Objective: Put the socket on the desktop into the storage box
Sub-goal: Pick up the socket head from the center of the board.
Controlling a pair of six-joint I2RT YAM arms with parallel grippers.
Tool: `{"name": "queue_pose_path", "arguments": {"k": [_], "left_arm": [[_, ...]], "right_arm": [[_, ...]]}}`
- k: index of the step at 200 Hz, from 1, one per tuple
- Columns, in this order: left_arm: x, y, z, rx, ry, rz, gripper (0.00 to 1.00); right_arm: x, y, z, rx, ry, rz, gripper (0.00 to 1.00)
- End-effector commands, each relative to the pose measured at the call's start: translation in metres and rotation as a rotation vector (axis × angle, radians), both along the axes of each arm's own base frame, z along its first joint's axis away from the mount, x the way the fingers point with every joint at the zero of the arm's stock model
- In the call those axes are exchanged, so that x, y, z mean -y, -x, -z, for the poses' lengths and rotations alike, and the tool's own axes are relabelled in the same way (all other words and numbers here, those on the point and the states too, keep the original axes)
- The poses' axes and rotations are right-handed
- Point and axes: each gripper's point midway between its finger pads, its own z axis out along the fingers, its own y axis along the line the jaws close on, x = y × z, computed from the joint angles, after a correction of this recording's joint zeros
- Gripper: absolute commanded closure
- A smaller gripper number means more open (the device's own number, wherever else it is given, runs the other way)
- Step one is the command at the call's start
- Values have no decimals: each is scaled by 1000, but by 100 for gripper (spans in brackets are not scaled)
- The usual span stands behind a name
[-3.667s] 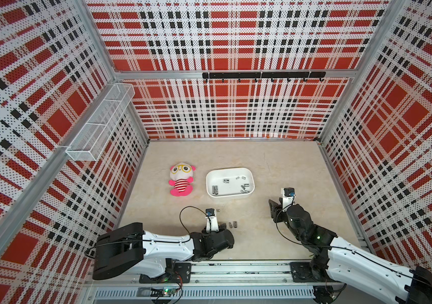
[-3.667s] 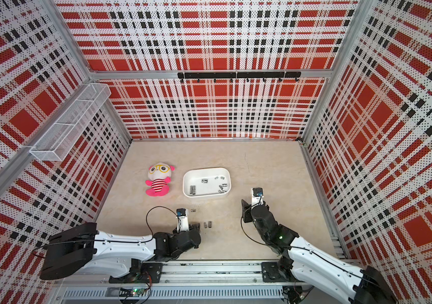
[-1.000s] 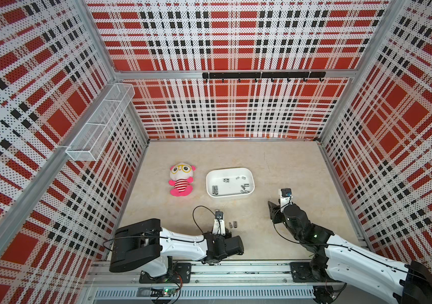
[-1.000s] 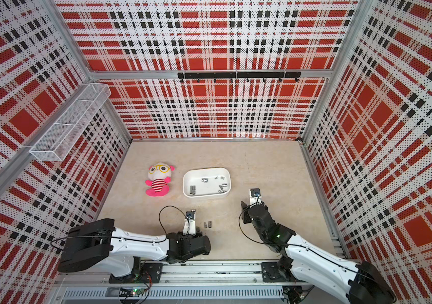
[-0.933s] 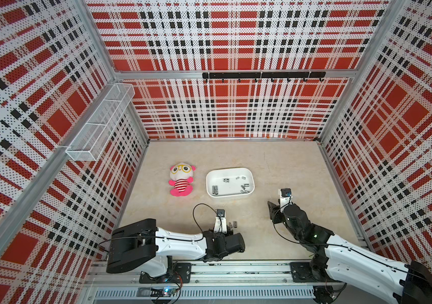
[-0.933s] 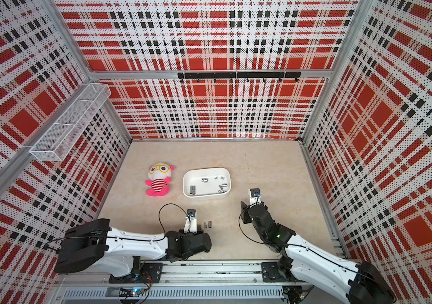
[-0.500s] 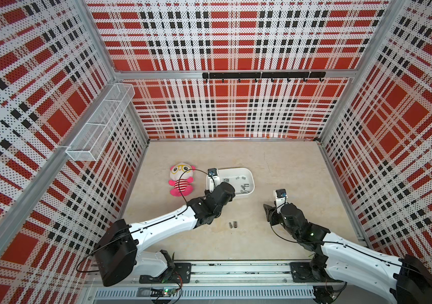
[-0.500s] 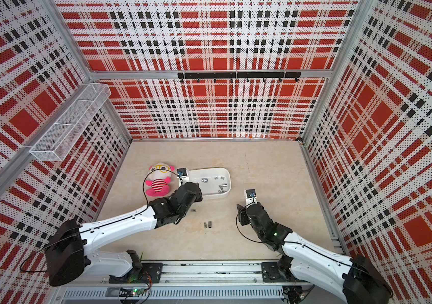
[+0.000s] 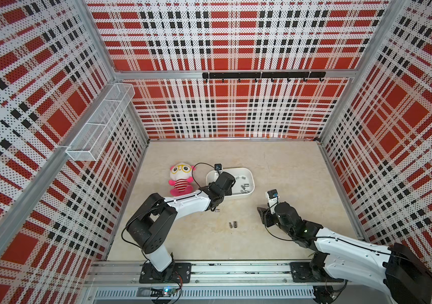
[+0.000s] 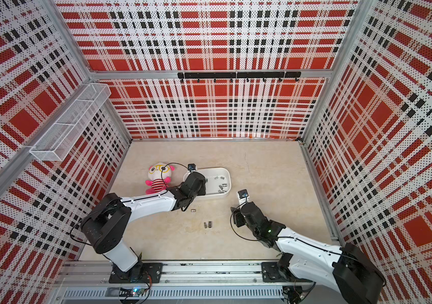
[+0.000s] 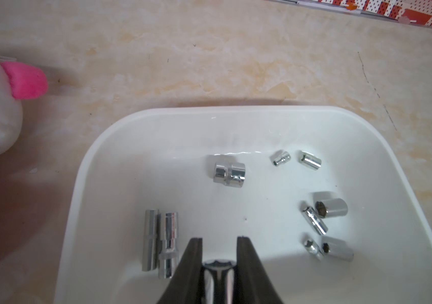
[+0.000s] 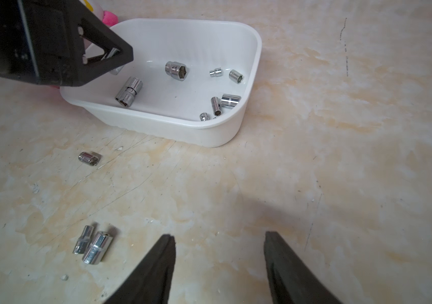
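Since the left arm was still down by the near edge of the desktop (image 9: 283, 158) a second ago, a big swing has clearly been made. In both top views the left claw (image 9: 230, 184) is now seen over the storage box (image 9: 250, 175), at the end nearest the plush doll (image 9: 182, 175). A lone socket (image 9: 218, 210) and a pair of sockets (image 9: 233, 224) are left lying on the desktop between the arms.

In the left wrist view, a carried socket (image 11: 218, 271) is seen clamped between the jaws, hanging above the box floor, where other sockets (image 11: 229, 175) are already scattered. So this delivery is basically done, and only the drop looks to be needed.

In the right wrist view, the right claw (image 12: 218, 237) is shown spread wide with nothing in it, moving toward the pair. Three more pickups are reckoned to be left after this one.
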Motion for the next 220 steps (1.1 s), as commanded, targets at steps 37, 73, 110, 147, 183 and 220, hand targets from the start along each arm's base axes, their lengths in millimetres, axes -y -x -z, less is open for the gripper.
{"name": "queue_pose_path", "arguments": {"k": [37,73,110,147,183,220], "left_arm": [[-2,15,-36,129,79,12,45],[9,83,-56,255,-8,65,44],[-4,122,-24,196,-28,123,44],[-24,133,-5,137,38,130,44],[-54,124,15,51,178,95,45],[-62,121,6,75,202,90,46]], "right_arm": [[-49,17,-5,25,46,-178,37],[-84,38,9,18,134,-315,37],[-99,45,26,-8,207,-367,38],[-105,47,42,-43,244,-392,39],[-111,49,53,-69,269,-420,40],[-116,50,60,-89,283,-435,41]]}}
